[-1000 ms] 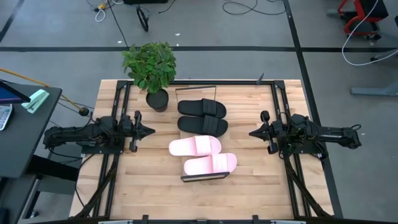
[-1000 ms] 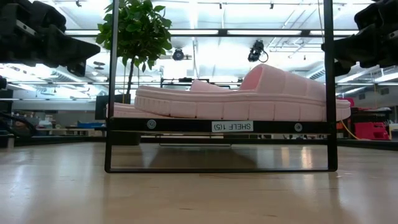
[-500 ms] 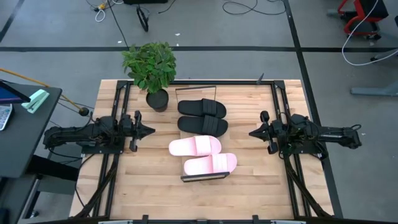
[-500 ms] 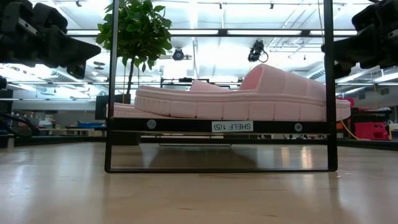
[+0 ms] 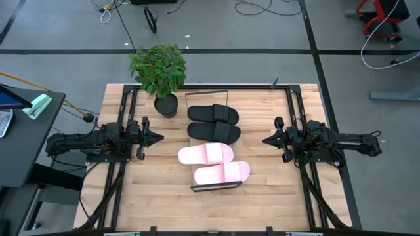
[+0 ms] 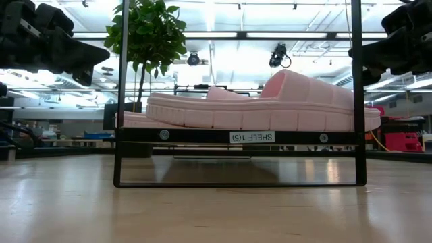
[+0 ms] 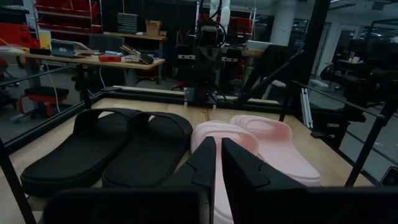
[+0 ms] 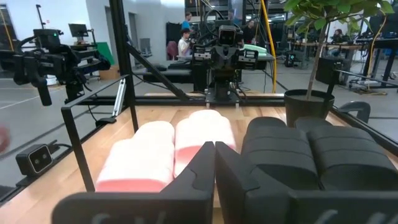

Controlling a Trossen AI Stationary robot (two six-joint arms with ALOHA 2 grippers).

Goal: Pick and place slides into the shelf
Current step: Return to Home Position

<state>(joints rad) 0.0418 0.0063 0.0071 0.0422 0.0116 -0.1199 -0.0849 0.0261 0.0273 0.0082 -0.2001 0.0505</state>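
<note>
All four slides (image 5: 214, 133) lie side by side on the shelf (image 5: 214, 187) — two black toward the potted plant (image 5: 159, 69), two pink at the near end. None lies on the bare counter (image 5: 262, 196), so the placing looks done; the arms are already parked. One shelf, one plant. The left claw (image 5: 157, 138) and right claw (image 5: 268, 140) — both clenched, empty — sit well apart from the shelf, one on each side.

Robotics lab/workshop; grey floor (image 5: 230, 33) with black tape lines and loose cables (image 5: 254, 9), top of high view; workbench (image 7: 106, 58) and red bins (image 7: 59, 6), upper left of left wrist view; ceiling strip lights (image 6: 283, 35); person (image 8: 185, 40) among other rigs.
</note>
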